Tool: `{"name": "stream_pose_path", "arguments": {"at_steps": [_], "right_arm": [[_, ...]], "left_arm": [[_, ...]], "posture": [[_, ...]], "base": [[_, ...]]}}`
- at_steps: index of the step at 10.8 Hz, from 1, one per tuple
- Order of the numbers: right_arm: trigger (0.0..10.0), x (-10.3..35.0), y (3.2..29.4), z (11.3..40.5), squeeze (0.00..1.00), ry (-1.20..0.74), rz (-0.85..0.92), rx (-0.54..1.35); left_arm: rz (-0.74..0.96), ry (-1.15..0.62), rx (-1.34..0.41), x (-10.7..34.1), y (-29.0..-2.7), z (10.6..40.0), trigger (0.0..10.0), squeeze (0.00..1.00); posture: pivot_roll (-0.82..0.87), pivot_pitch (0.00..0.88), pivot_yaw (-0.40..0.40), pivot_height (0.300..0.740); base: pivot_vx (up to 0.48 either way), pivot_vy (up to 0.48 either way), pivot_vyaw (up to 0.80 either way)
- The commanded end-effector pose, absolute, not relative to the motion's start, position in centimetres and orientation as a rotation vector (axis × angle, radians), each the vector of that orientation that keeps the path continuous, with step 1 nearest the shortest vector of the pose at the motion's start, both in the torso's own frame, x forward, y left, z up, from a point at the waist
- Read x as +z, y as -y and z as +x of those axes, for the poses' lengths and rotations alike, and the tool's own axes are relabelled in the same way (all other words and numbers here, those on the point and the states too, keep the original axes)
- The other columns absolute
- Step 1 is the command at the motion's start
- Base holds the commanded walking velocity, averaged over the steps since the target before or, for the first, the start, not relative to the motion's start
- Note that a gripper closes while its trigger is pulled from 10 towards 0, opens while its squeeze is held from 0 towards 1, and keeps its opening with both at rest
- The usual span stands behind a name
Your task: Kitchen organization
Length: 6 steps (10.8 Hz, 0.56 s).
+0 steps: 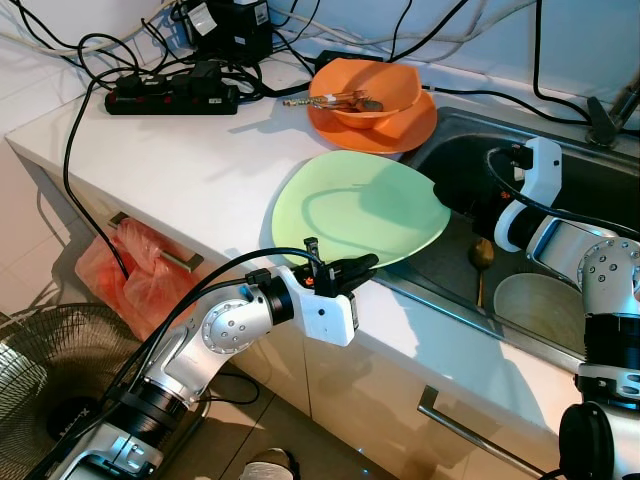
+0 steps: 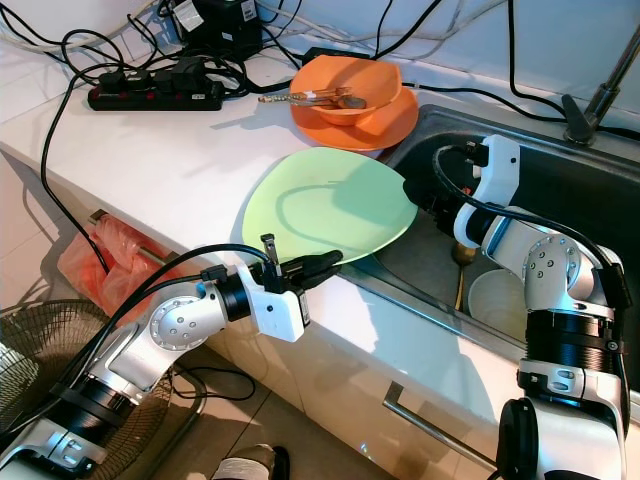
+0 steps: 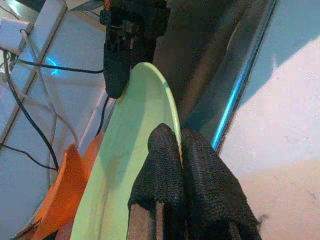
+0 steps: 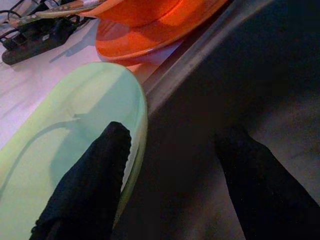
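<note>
Left gripper (image 1: 362,266) is pinching the near rim of a green plate (image 1: 360,210), fingers together on it. Plate is sitting at the countertop's (image 1: 200,160) front edge beside the sink (image 1: 560,170), overhanging the basin. Right gripper (image 4: 170,165), fingers apart, is straddling the plate's right rim w/ one finger (image 4: 95,175) over it.

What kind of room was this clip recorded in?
Most likely a home kitchen: a steel sink set into a white counter, with a green plate and orange dishes beside it.

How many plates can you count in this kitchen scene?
3: green plate overhanging the sink edge, orange plate under the bowl, pale plate inside the sink. Others may be hidden.
</note>
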State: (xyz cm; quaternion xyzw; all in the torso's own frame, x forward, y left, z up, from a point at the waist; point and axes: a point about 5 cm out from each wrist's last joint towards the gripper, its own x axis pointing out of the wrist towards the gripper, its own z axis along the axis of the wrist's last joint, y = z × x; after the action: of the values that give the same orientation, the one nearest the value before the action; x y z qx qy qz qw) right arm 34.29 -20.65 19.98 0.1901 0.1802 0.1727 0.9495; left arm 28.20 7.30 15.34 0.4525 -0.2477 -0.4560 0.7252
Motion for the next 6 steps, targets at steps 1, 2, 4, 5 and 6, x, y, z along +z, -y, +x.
{"name": "stream_pose_path", "arguments": {"at_steps": [1, 2, 4, 5, 6], "right_arm": [[10.0, 18.6, 18.1, 32.9, 0.00, -0.473, 0.495, 0.536], [10.0, 18.4, 16.9, 32.2, 0.00, -0.507, 0.546, 0.625], [10.0, 18.5, 17.1, 32.2, 0.00, -0.500, 0.553, 0.630], [10.0, 18.3, 17.2, 32.1, 0.00, -0.509, 0.557, 0.629], [10.0, 18.2, 17.1, 32.1, 0.00, -0.512, 0.560, 0.628]], "left_arm": [[0.994, 0.552, -0.945, 15.7, -7.9, 28.8, 0.0, 0.00], [0.998, 0.558, -0.939, 15.8, -7.9, 28.9, 0.0, 0.00], [0.998, 0.559, -0.936, 15.8, -7.9, 28.9, 0.0, 0.00], [0.998, 0.563, -0.935, 15.8, -7.8, 28.9, 0.0, 0.00], [0.998, 0.569, -0.934, 15.9, -7.8, 28.9, 0.0, 0.00]], "posture": [[0.29, 0.112, 0.022, 0.740], [0.29, 0.112, 0.022, 0.740], [0.29, 0.112, 0.020, 0.740], [0.29, 0.113, 0.022, 0.740], [0.29, 0.114, 0.022, 0.740]], "base": [[0.000, 0.000, 0.00], [0.000, 0.000, 0.00], [0.000, 0.000, 0.00], [0.000, 0.000, 0.00], [0.000, 0.000, 0.00]]}}
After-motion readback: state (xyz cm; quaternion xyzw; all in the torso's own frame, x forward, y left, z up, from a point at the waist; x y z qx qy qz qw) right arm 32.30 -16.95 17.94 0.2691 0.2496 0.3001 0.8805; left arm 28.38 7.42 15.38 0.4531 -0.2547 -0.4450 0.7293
